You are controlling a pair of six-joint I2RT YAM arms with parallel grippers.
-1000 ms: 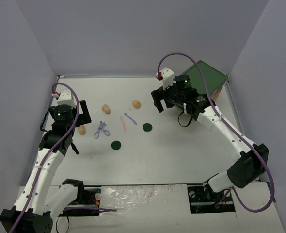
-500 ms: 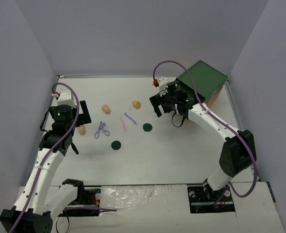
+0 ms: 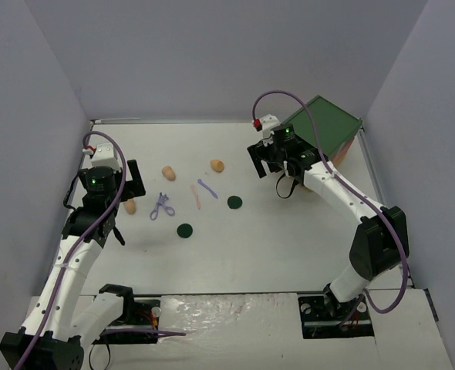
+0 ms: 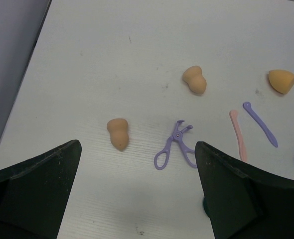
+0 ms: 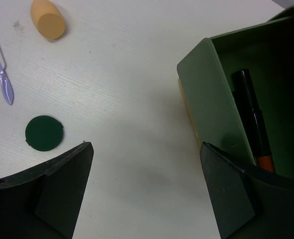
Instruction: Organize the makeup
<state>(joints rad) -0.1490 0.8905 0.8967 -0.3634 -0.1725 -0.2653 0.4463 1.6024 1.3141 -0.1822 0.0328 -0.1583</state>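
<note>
The makeup lies scattered on the white table. Three tan sponges (image 3: 168, 171) (image 3: 217, 165) (image 3: 130, 206) lie near a lilac scissor-like tool (image 3: 161, 206), a pink stick (image 3: 197, 196) and a lilac stick (image 3: 207, 188). Two dark green discs (image 3: 234, 202) (image 3: 183, 230) lie nearer the front. My left gripper (image 3: 133, 179) hovers open above the left sponge (image 4: 118, 133) and the scissor tool (image 4: 176, 152), holding nothing. My right gripper (image 3: 260, 160) hangs open and holds nothing, over bare table beside an open green drawer (image 5: 214, 94). A black and red stick (image 5: 251, 117) lies in that drawer.
The green drawer chest (image 3: 326, 126) stands at the back right corner. Grey walls close in the table on the left, back and right. In the right wrist view a sponge (image 5: 47, 19), the lilac stick (image 5: 1, 74) and a disc (image 5: 44, 133) lie left of the drawer.
The right gripper has shifted a little to the right and back, closer to the drawer chest, and its arm has changed posture. The left arm and the makeup have not moved.
</note>
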